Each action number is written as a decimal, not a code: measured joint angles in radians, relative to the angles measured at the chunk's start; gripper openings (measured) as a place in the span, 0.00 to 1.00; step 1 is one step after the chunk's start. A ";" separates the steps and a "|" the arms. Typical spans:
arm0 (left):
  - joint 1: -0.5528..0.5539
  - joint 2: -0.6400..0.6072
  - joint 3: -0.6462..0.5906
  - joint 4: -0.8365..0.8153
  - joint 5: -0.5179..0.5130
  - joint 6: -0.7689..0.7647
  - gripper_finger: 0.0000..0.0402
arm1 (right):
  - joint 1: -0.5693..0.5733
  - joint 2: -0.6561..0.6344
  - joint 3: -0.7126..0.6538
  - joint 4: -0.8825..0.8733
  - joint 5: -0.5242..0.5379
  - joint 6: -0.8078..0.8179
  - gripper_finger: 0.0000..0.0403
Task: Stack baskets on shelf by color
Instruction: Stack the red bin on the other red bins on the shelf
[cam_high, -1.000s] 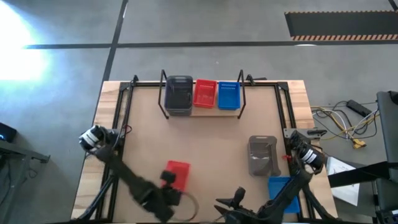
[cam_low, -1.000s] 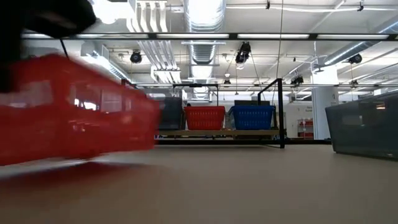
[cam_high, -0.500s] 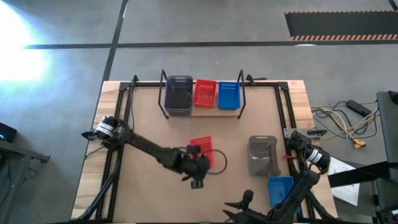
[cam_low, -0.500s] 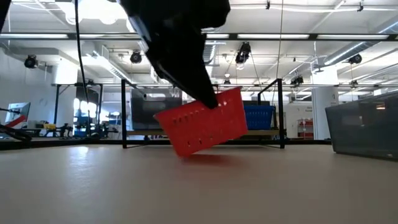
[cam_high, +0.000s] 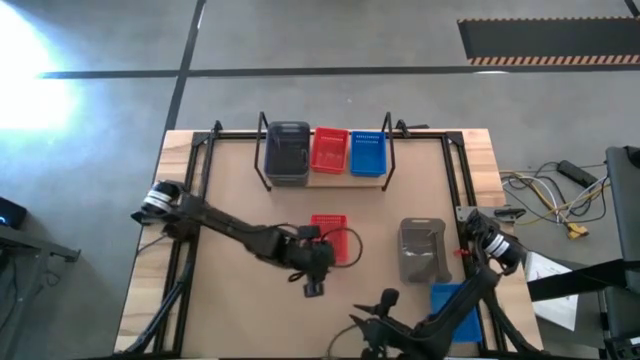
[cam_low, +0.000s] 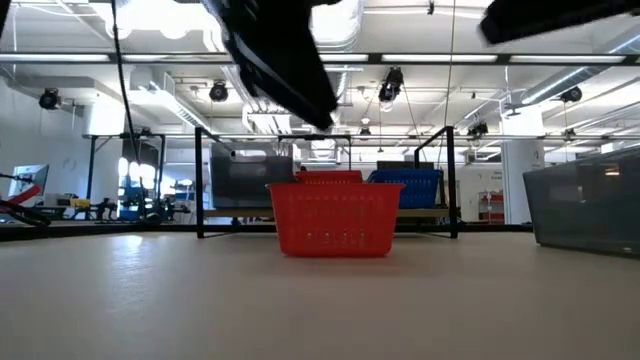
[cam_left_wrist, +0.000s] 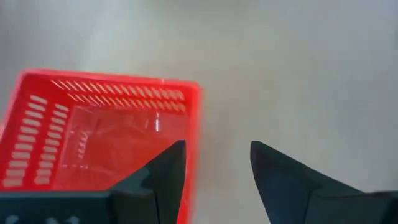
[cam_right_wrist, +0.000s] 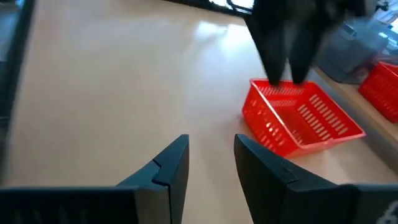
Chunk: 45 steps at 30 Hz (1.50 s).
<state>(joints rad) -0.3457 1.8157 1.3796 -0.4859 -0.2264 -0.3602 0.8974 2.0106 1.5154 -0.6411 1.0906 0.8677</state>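
A red basket (cam_high: 328, 228) stands flat on its bottom at the middle of the table, also seen in the low view (cam_low: 335, 215). My left gripper (cam_left_wrist: 217, 152) hangs open just above the basket's near side, one finger over a side wall (cam_left_wrist: 189, 124) and clear of it. My right gripper (cam_right_wrist: 211, 146) is open with nothing between its fingers, low over the table's near edge (cam_high: 380, 305). On the shelf (cam_high: 340, 178) at the far side stand a grey basket (cam_high: 288, 150), a red one (cam_high: 330, 150) and a blue one (cam_high: 367, 152), side by side.
A grey basket (cam_high: 422, 250) stands on the table right of the middle, and a blue basket (cam_high: 452, 300) lies near the front right corner beside my right arm. Bare tabletop (cam_high: 240, 290) lies left of the red basket and between it and the shelf.
My left gripper has carried the red basket from the table's near left toward the middle and the far edge. Half a second ago the basket hung tilted in its hold. It now stands flat on the table, and the gripper has opened, let go and stands above it.
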 joint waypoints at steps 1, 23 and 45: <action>-0.019 -0.019 0.000 -0.022 0.000 -0.005 0.41 | -0.013 0.000 0.000 0.000 -0.015 -0.020 0.30; -0.634 -0.160 -0.418 0.154 -0.720 -0.700 0.41 | -0.470 -0.016 0.066 0.048 -0.583 -0.577 0.45; -0.637 -0.154 -0.599 0.532 -0.749 -0.593 0.41 | -0.540 -0.125 0.113 -0.129 -0.634 -0.642 0.03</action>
<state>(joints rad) -0.9825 1.6618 0.7811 0.0460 -0.9753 -0.9531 0.3569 1.8851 1.6281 -0.7702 0.4562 0.2256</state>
